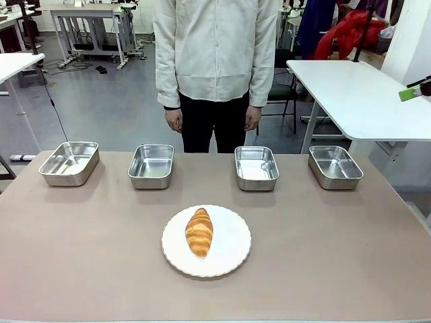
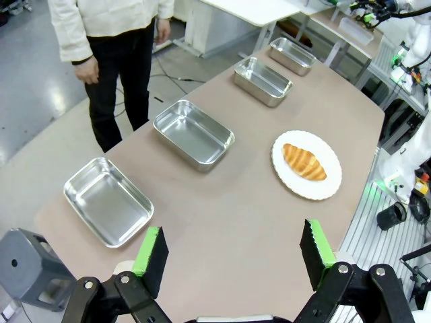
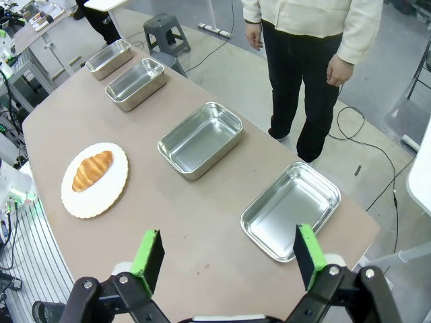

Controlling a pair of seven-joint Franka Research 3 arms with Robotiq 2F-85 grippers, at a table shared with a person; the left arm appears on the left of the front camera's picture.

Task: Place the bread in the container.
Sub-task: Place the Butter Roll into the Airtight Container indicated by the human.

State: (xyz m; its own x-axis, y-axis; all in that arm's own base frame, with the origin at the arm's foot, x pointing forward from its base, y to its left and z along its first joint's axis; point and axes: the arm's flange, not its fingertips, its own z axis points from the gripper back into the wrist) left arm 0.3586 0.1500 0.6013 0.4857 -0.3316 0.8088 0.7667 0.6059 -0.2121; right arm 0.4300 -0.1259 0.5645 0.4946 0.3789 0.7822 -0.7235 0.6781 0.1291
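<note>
Croissant (image 1: 199, 232) lies on the white plate (image 1: 232, 259), near-centre of the table (image 1: 81, 269). Four empty steel pans are lined up beyond it; the left-middle pan (image 1: 149, 182) and right-middle pan (image 1: 256, 183) are nearest. Can't tell which is the target container. Left gripper (image 2: 234, 250) and right gripper (image 3: 227, 257) are both spread wide, empty, high over the table. Step: pre-grasp, pick not yet begun. Next move: descend, straddle the croissant's narrow width, squeeze gently.
</note>
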